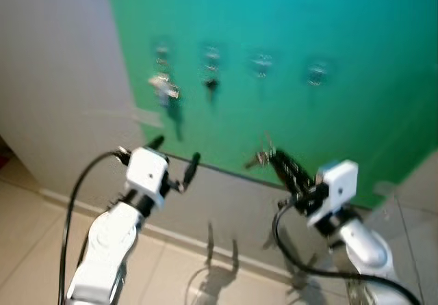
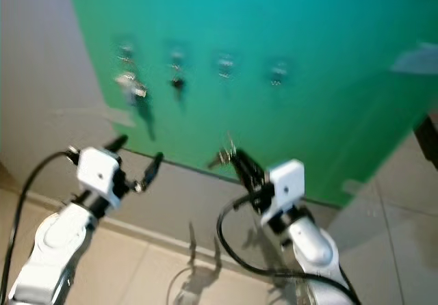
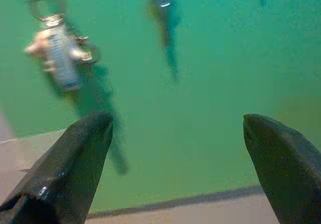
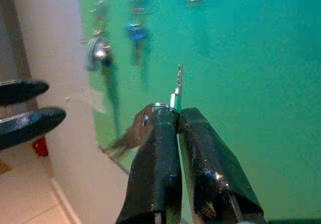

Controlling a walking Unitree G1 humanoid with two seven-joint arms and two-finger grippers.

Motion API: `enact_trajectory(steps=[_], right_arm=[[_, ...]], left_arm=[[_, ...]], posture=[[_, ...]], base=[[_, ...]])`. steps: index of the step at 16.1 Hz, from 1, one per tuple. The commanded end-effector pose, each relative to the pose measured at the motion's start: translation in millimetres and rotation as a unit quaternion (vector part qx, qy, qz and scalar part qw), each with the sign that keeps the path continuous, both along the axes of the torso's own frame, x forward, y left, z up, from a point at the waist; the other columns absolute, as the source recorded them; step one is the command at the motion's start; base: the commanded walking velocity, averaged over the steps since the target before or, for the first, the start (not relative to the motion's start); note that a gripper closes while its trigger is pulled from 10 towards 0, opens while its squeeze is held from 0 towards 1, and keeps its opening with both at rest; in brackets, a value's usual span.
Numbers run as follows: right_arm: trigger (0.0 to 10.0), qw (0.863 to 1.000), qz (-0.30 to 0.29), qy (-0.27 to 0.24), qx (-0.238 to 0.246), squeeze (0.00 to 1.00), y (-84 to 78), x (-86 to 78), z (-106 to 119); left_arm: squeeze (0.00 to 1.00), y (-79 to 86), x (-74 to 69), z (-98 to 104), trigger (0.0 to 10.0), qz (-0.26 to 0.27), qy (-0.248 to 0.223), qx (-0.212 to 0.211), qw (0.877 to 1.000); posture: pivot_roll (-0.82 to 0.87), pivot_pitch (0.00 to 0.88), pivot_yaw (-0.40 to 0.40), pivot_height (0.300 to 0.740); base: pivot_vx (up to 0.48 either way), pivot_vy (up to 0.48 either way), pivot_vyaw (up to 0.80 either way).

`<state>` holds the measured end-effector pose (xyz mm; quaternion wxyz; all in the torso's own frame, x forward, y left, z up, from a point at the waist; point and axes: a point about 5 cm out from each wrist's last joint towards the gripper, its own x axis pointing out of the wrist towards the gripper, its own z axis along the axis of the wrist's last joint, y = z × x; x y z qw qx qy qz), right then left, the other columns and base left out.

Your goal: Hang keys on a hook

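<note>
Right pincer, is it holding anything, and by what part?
Yes. The right pincer is shut on the keys, pinching them at the key ring, with the keys dangling to one side. The left pincer is open and holds nothing.

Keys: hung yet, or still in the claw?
Done: the right claw is shut on the keys, raised toward the green board. In hand: carrying them up; they sit below the row of hooks. Left: get the ring onto a hook and let go. Two hooks on the robot's left already carry items. The left claw is open.
</note>
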<state>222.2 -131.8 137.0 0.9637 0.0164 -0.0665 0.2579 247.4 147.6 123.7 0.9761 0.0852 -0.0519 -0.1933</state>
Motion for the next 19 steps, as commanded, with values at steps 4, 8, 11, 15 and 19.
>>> enact_trajectory(steps=[4,8,11,15,19], right_arm=[[10.0,0.999,-0.016,0.003,0.036,0.00,7.2,7.3,12.6],[10.0,0.998,-0.040,0.021,0.045,0.00,6.8,12.5,8.2],[10.0,0.995,-0.068,0.046,0.058,0.00,2.0,14.9,-1.1],[10.0,0.995,-0.077,0.047,0.054,0.00,-2.5,15.1,-3.3],[10.0,0.994,-0.087,0.045,0.058,0.00,-4.9,14.7,-2.8]], left_arm=[[0.00,-3.7,6.0,9.1,10.0,-0.014,-0.016,0.006,1.000],[0.00,0.0,8.2,10.7,10.0,-0.015,-0.010,-0.003,1.000],[0.00,-4.1,14.6,15.0,10.0,-0.022,-0.018,-0.005,1.000],[0.00,-6.6,18.5,16.1,10.0,-0.029,-0.020,-0.003,0.999],[0.00,-7.4,20.4,16.6,10.0,-0.036,-0.019,0.002,0.999]], posture=[[-0.08,0.000,0.035,0.740],[-0.08,0.000,0.035,0.740],[-0.08,0.000,0.038,0.740],[-0.08,0.000,0.048,0.740],[-0.09,0.000,0.058,0.740]], base=[[0.000,0.000,0.00],[0.000,0.000,0.00],[0.000,0.335,0.00],[0.000,0.410,-0.71],[0.000,0.323,-0.32]])
